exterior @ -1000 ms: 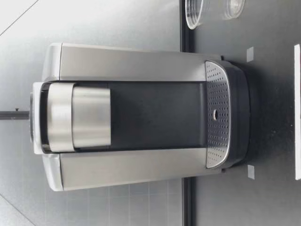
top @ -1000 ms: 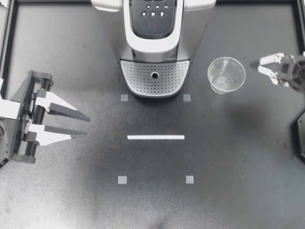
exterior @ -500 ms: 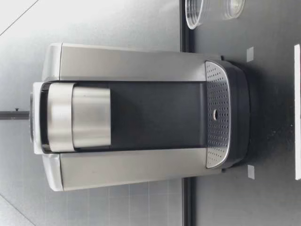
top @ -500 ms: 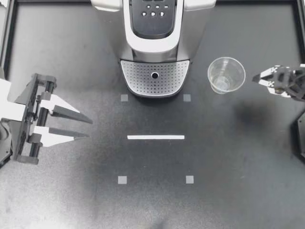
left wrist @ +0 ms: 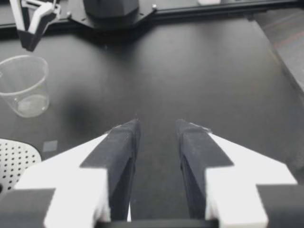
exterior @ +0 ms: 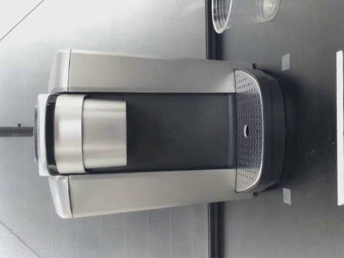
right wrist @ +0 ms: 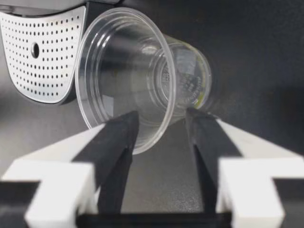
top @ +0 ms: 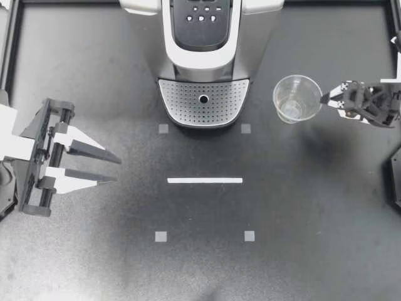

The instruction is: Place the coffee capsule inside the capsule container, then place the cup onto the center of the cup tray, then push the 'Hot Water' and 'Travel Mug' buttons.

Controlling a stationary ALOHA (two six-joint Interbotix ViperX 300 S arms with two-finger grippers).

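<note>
A coffee machine (top: 203,56) stands at the far middle of the black table (top: 326,207). Its buttons (top: 202,14) are on top and its perforated cup tray (top: 203,100) is at the front. To the machine's right, level with the tray, a clear plastic cup (top: 297,98) stands upright. My right gripper (top: 330,100) is on the side of the cup away from the machine, its tips at the rim. Well off the machine's front left, my left gripper (top: 116,168) points inward with its fingers apart. A white strip (top: 205,180) lies in front of the machine, among four grey squares (top: 161,236).
</note>
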